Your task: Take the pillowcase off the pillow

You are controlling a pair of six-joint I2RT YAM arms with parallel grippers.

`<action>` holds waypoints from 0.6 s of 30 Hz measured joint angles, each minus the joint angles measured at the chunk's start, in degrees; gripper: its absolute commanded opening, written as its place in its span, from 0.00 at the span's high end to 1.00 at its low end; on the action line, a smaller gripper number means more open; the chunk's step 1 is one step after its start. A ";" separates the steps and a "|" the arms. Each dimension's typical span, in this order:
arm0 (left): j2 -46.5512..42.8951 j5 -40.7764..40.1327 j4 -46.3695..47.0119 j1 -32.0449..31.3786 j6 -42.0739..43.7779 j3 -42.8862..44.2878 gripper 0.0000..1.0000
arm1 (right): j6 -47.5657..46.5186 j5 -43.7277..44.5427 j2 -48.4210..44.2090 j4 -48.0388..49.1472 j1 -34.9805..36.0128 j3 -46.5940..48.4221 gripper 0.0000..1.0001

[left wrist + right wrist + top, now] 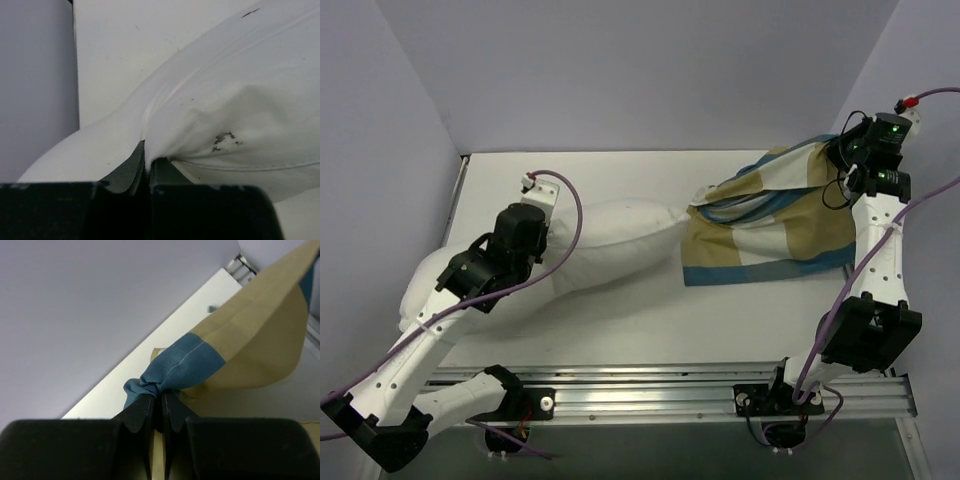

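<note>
As the pillow (610, 245) lies lengthwise across the surface (620, 330), left hand (147, 161) clamped on its bare white left part, right hand (161, 402) clamped on the pillowcase (770, 230) at its bunched blue edge far right, the cover likely strips off rightward along that axis.

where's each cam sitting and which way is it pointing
Top external: above and behind the bases, looking down on table, left arm, right arm, pillow and pillowcase.
Left wrist: on the left arm, looking past the left gripper, shut on white pillow fabric.
Right wrist: on the right arm, looking past the right gripper, shut on bunched blue pillowcase.
Shared: top and left wrist show the pillow; top and right wrist the pillowcase.
</note>
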 measured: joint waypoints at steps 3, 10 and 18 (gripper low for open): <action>3.78 -0.90 0.79 4.52 1.20 4.79 0.98 | -2.16 -1.14 1.77 0.07 0.00 4.57 1.00; 14.25 -2.34 5.62 10.16 1.44 10.40 0.98 | -11.26 -1.22 3.63 -0.61 6.95 15.89 1.00; 18.78 -4.87 10.32 11.52 -0.48 6.01 0.97 | -21.16 1.55 2.84 2.80 29.88 4.59 1.00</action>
